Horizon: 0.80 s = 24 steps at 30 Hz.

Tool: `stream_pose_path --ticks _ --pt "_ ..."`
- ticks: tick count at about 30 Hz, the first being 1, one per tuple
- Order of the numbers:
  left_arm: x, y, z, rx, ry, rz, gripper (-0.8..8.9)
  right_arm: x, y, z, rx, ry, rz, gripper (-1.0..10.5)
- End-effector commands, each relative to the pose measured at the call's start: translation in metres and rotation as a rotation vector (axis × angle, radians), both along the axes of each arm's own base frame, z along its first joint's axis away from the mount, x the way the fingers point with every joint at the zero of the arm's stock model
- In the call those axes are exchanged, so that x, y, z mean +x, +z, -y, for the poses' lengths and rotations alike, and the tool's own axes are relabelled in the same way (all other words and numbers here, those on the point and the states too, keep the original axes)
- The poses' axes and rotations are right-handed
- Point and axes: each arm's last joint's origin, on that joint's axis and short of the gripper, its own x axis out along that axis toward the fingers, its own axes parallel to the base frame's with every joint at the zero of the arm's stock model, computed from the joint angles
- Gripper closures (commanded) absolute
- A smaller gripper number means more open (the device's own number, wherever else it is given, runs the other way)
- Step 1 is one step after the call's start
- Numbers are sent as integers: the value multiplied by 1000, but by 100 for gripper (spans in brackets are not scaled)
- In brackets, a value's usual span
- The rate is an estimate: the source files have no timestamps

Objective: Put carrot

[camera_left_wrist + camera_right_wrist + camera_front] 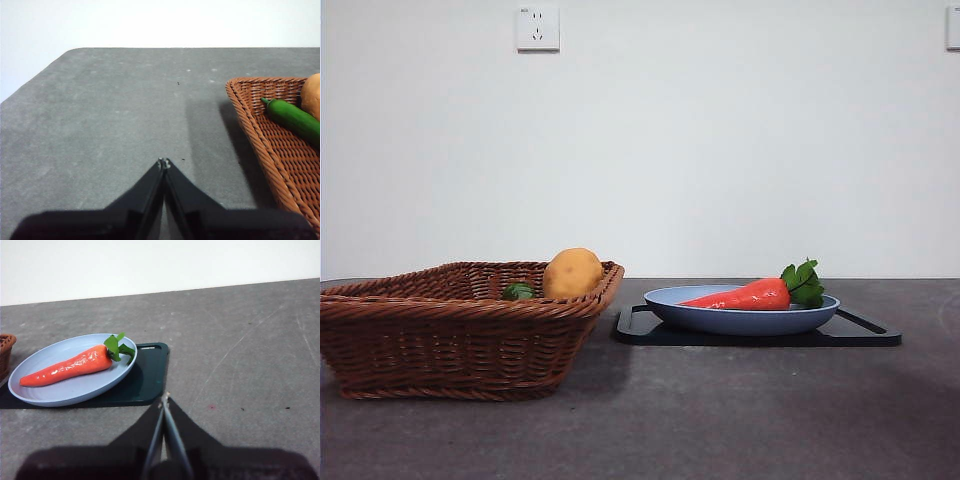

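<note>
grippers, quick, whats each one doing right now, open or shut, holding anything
Left tool: shut, holding nothing, over bare table beside the basket.
Right tool: shut, holding nothing, short of the carrot on the plate.

Open air above carrot (745, 295); basket (460, 330) stands well apart.

No readable text, label, brand or number shows anywhere.

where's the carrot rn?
Front view, right side: the carrot lies in the blue plate on the dark tray, right of the wicker basket. No pincer touches it.
</note>
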Motion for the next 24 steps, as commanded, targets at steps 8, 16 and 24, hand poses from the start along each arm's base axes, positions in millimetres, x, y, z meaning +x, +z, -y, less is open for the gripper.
stream_pose_path --ticks 8,16,24 --pt "0 -2 0 -6 4 0 805 0 -2 0 6 -5 -8 936" --pt "0 -2 0 -6 5 0 805 0 -2 0 6 -5 -8 936" --pt "0 -2 0 -6 5 0 805 0 -2 0 6 -5 -8 936"
